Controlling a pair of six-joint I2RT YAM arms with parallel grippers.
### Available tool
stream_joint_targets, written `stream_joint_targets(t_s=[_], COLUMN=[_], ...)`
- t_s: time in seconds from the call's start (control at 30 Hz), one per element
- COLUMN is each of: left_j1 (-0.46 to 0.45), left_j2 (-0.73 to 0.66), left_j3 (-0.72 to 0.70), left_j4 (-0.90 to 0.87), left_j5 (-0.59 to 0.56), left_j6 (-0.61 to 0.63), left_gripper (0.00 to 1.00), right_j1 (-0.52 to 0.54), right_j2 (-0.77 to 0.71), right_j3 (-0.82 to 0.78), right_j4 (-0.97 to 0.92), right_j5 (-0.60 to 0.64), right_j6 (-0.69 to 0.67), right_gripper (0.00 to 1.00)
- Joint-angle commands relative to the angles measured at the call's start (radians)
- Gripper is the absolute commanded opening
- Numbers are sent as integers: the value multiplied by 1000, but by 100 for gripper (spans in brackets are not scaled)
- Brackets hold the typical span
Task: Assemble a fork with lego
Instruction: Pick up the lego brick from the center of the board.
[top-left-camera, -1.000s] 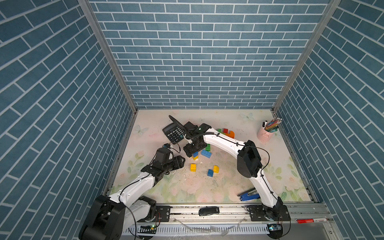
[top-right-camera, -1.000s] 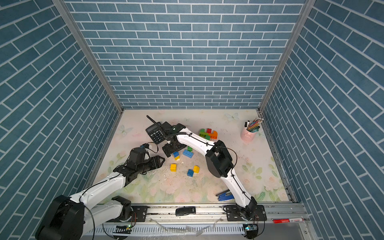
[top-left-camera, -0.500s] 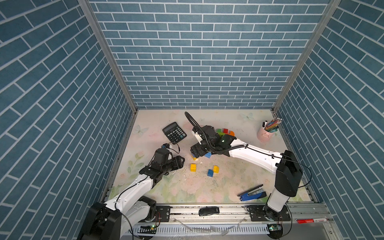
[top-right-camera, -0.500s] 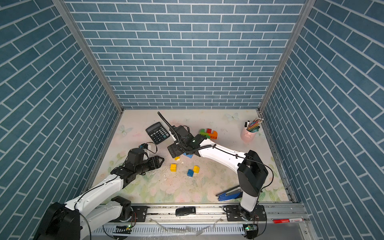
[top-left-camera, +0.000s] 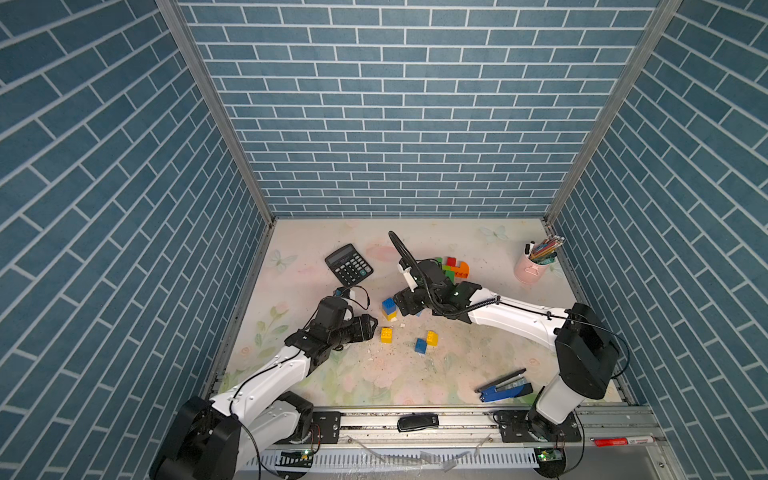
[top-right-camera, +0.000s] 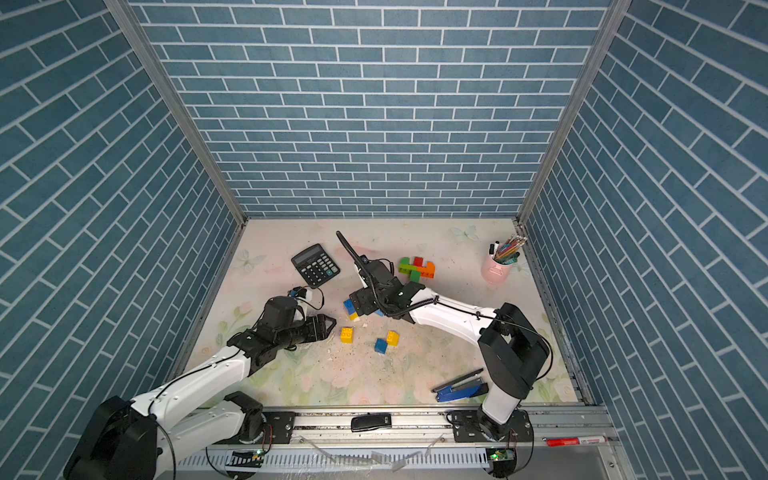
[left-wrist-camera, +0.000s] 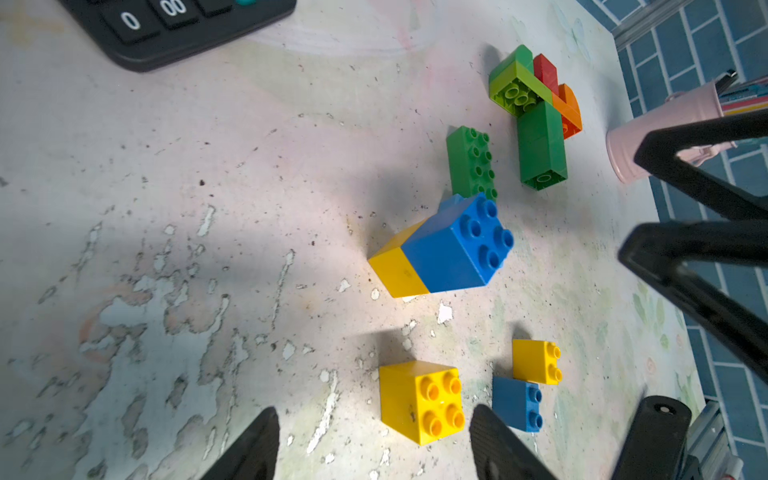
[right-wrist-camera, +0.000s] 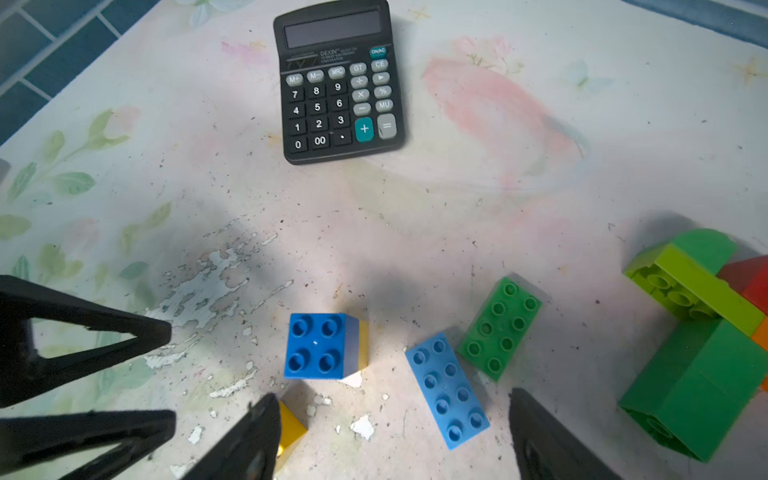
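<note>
Right wrist view: right tool (right-wrist-camera: 391, 397) spread wide and empty, the blue oblong (right-wrist-camera: 447, 390) lying studs-up on the desk (right-wrist-camera: 415, 216) between its jaws, lined up for a pick, I'd say. Green oblong (right-wrist-camera: 498, 328) sits just beside. The joined cluster (right-wrist-camera: 698, 332), likely the fork's start, sits further out. Left tool (left-wrist-camera: 374, 411), also released, hovers by a yellow cube (left-wrist-camera: 419, 401).

Ahead of my left gripper (top-right-camera: 329, 325) lie loose bricks (top-right-camera: 346, 335), the calculator (top-right-camera: 316, 266) behind them, the joined brick cluster (top-right-camera: 417, 269) to its right.
</note>
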Motion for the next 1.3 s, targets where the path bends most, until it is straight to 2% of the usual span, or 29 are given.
stream_joint_targets(t_s=[0.0,0.1,0.17,0.3,0.73,0.93,1.27], left_j1=[-37,-77,-102,-134,-148,-148,-148], left_j2=[30,64,81,115,112,99,110], left_j3=[49,75,90,110,109,113,118], left_j4=[-13,-10,-12,-3,6,-11,-10], left_j5=[-26,-37,-49,-65,-77,-87,-84], left_j6=[38,51,58,65,57,58,58], left_gripper=[74,74,74,74,74,74,74], right_j1=[-30,-69,-96,-141,-142,-142,-115], right_j2=[13,30,46,100,252,296,331], right_j3=[-19,-19,-16,5,148,198,237], right_j4=[-90,-135,-163,-211,-316,-344,-398], right_j5=[-44,-92,-142,-239,-151,-197,-189], right_j6=[-14,0,4,-33,-228,-282,-346], right_gripper=[85,80,73,69,70,69,60])
